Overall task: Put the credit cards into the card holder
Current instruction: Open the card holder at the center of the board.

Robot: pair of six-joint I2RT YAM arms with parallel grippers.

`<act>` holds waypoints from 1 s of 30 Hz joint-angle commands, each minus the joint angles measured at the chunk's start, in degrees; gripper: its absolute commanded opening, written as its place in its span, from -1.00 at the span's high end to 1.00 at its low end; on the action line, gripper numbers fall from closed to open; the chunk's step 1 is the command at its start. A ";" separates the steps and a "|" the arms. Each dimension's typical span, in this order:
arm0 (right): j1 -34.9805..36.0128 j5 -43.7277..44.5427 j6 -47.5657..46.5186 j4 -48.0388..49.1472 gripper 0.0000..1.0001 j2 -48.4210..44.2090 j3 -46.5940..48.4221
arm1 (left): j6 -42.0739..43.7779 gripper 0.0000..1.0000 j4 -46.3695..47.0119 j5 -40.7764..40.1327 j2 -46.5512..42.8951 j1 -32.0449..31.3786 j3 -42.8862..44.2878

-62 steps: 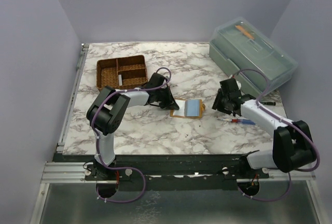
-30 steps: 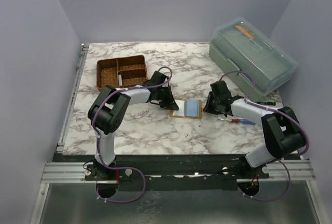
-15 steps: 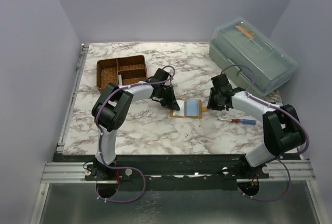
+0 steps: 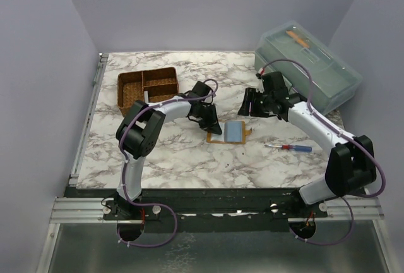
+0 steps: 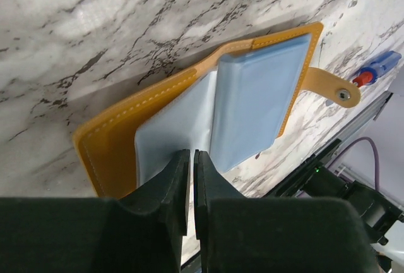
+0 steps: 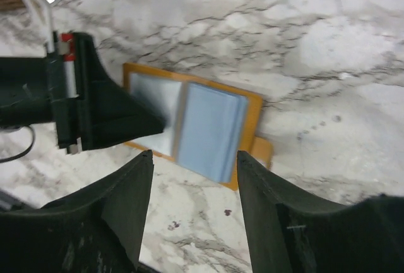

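Marbled tabletop [image 4: 177, 153] bears open orange-tan leather card holder [image 4: 228, 133]; left gripper [image 5: 191, 156] jaws nearly together, right gripper [image 6: 194, 159] jaws wide apart.

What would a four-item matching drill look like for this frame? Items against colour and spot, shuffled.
Items:
A. card holder
B. woven basket
C. screwdriver
D. lidded plastic box

Colour and spot:
1. translucent grey-green, far-right corner
2. orange-tan, lying open in the centre
3. brown, divided into compartments, far left
4. red and blue, thin, lying flat right of centre

Pairs: A-2, B-3, C-4, D-1
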 commanded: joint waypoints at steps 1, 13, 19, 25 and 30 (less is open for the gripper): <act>0.16 -14.34 -2.44 -0.97 -0.14 5.42 1.68 | 0.42 0.70 -1.72 0.09 0.88 -0.34 2.12; -4.74 -42.23 5.12 28.38 0.45 11.48 -12.66 | 2.36 0.78 -1.53 -1.61 3.06 1.49 0.47; -14.25 -51.64 13.88 45.32 0.52 17.73 -23.80 | 3.03 0.81 -0.10 -1.15 3.34 2.47 -2.05; -15.91 -45.32 12.33 42.16 0.52 20.00 -25.51 | 2.97 0.79 1.00 -1.29 3.38 4.25 -4.96; -15.92 -35.73 8.65 32.10 0.52 19.23 -22.99 | 2.97 0.57 1.45 0.82 0.11 4.36 -6.50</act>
